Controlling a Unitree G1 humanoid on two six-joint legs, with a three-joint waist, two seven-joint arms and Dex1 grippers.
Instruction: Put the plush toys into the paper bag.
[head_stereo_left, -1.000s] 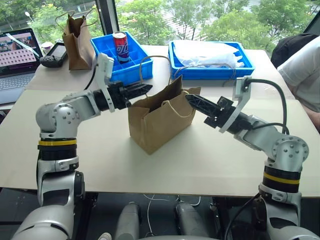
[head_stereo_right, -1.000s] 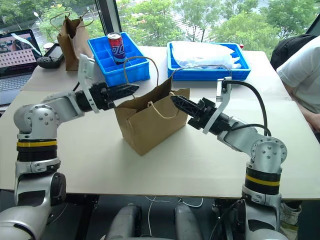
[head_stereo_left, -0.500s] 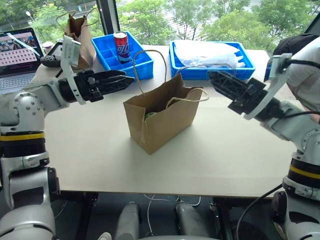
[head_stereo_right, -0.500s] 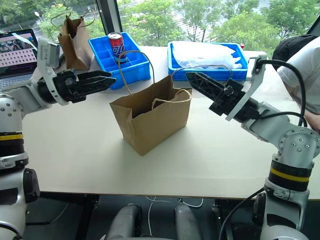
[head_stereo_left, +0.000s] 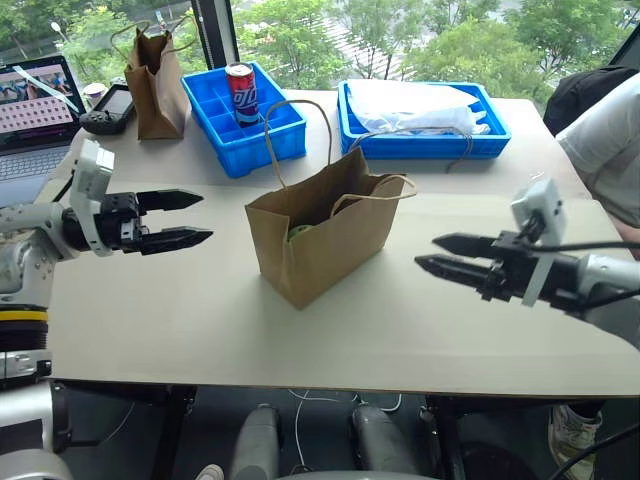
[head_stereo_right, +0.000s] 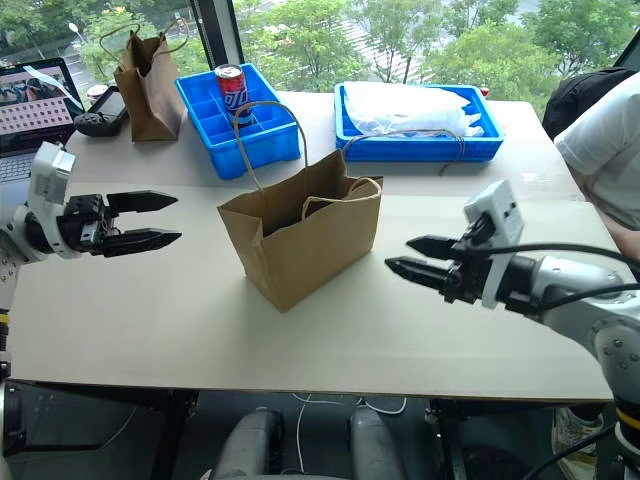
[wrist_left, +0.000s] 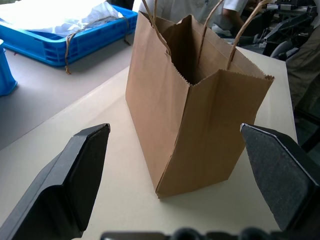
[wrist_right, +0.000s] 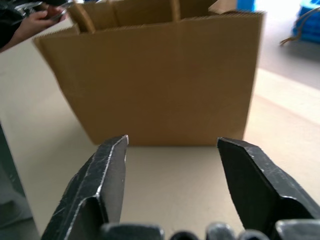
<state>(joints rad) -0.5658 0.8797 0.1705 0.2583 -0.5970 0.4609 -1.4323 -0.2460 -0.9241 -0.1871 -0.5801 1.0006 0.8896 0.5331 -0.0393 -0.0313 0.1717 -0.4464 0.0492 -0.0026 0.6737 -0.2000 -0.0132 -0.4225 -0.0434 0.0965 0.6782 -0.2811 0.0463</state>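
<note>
Table (head_stereo_left: 180, 300): pale top, bearing all items below.
Paper bag (head_stereo_left: 320, 240): brown kraft, upright at table centre, mouth open, cord handles raised.
Wide blue tray (head_stereo_left: 425, 140): behind the bag, toward its right; holds white plastic wrapping.
Divided blue bin (head_stereo_left: 250, 125): behind the bag, toward its left; red drink can (head_stereo_left: 240, 95) upright in one compartment.
Narrow brown bag (head_stereo_left: 155, 85): far behind and left of the paper bag.
Left gripper (head_stereo_left: 185, 218): left of the bag, well apart, fingers spread, empty.
Right gripper (head_stereo_left: 440, 254): right of the bag, apart from it, fingers parted, empty.
Green plush toy (head_stereo_left: 298, 232): inside the bag, partly visible.
</note>
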